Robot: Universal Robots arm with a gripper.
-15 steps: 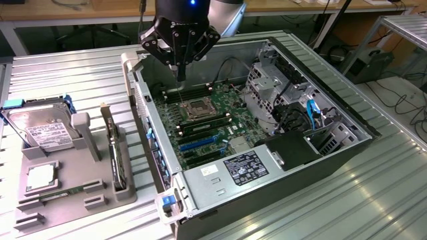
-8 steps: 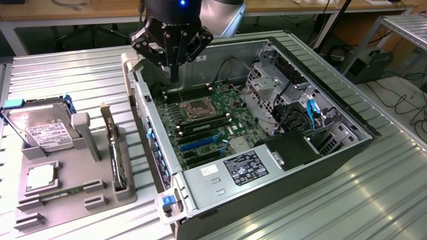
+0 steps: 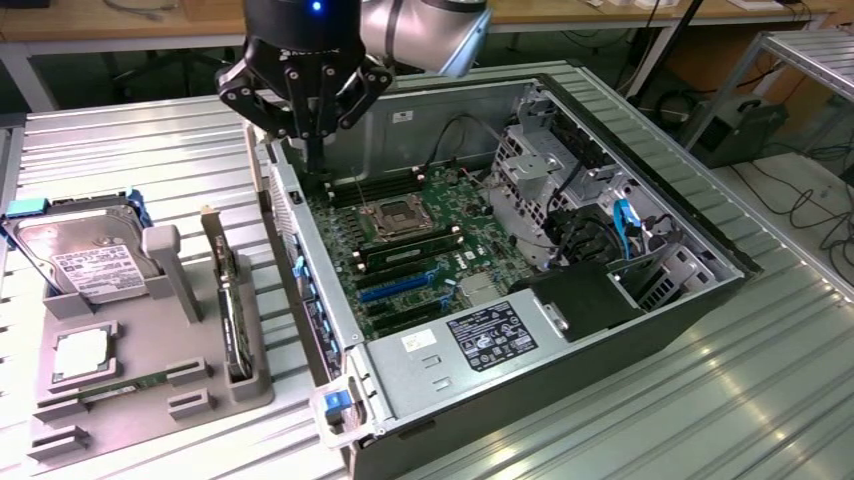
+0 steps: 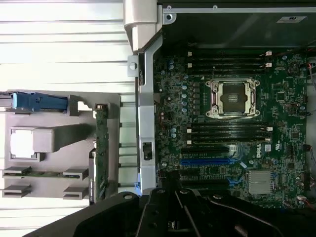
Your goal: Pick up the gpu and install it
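The black two-fingered tool (image 3: 315,150) hangs over the rear corner of the open grey metal computer case (image 3: 441,365), above the green motherboard (image 3: 414,245), with its fingers drawn narrow together and nothing between them. The gpu (image 3: 235,325), a thin flat expansion card of green circuit board with a dark face and a silver metal end bracket, stands on its long edge in a slot of the grey plastic fixture tray (image 3: 134,330), which lies on the ribbed metal bench (image 3: 134,150) just beside the case, on the exterior view's left; the wrist view shows the card (image 4: 102,148) edge-on, well apart from the tool. The card looks light and stiff, but fragile: its faces probably carry small components and its lower edge the contacts, so neither should be squeezed hard or scraped. The free upper edge, near the middle of its length, seems the best place to pinch it across its thickness, so that it lifts level and does not tip. It is narrow, so a crooked grip could let it twist in the fingers.
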